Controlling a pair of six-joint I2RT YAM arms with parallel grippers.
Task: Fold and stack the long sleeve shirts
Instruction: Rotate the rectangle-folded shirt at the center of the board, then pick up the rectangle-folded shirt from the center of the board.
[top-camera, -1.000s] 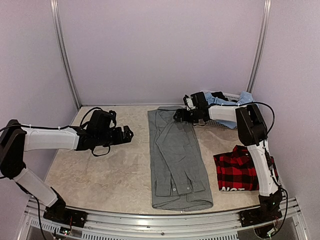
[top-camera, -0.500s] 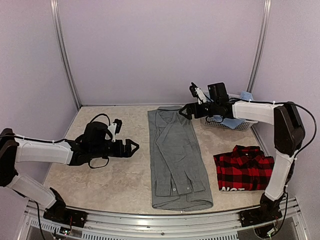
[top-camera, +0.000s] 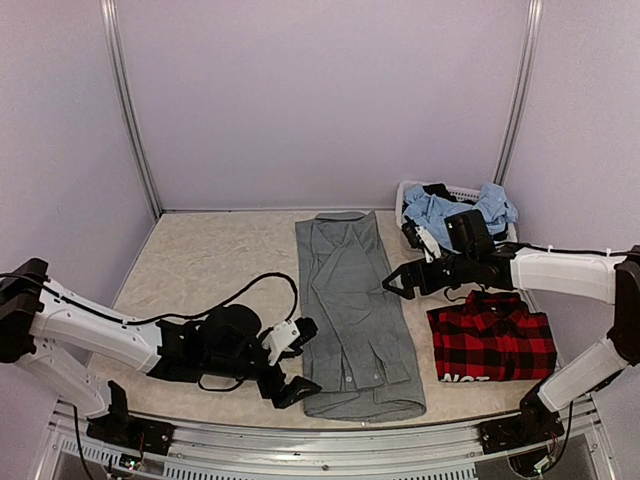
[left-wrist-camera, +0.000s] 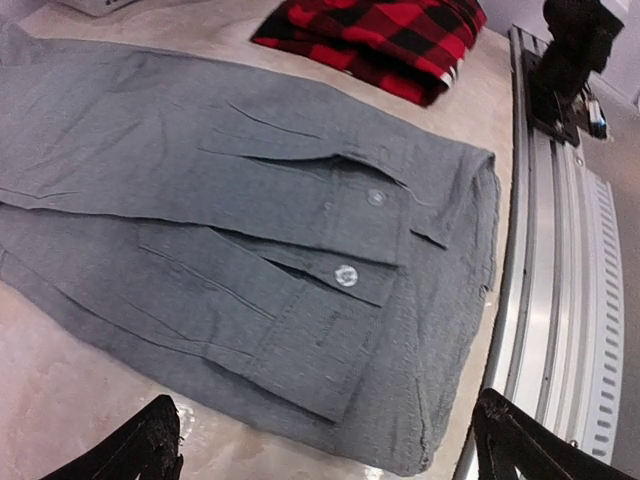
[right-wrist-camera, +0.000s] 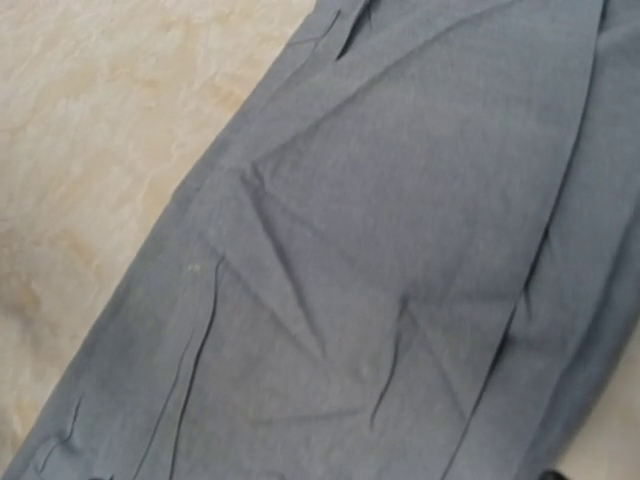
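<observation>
The grey shirt (top-camera: 352, 310) lies folded into a long strip in the middle of the table, collar at the far end, cuffs and buttons at the near end (left-wrist-camera: 300, 230). The red-and-black plaid shirt (top-camera: 490, 342) lies folded to its right, and its edge shows in the left wrist view (left-wrist-camera: 380, 35). My left gripper (top-camera: 299, 360) is open and empty, low at the grey shirt's near left corner (left-wrist-camera: 335, 455). My right gripper (top-camera: 398, 281) looks open and empty at the shirt's right edge, about halfway along. Its wrist view shows grey cloth (right-wrist-camera: 380, 260) and bare table.
A white basket (top-camera: 408, 190) with blue clothes (top-camera: 455, 207) stands at the back right. A metal rail (left-wrist-camera: 560, 250) runs along the near table edge, just beside the shirt's hem. The right arm's base (left-wrist-camera: 575, 40) stands on it.
My left arm has swung from the left of the table down to the shirt's near left corner. My right arm has moved from the collar to the shirt's right edge.
</observation>
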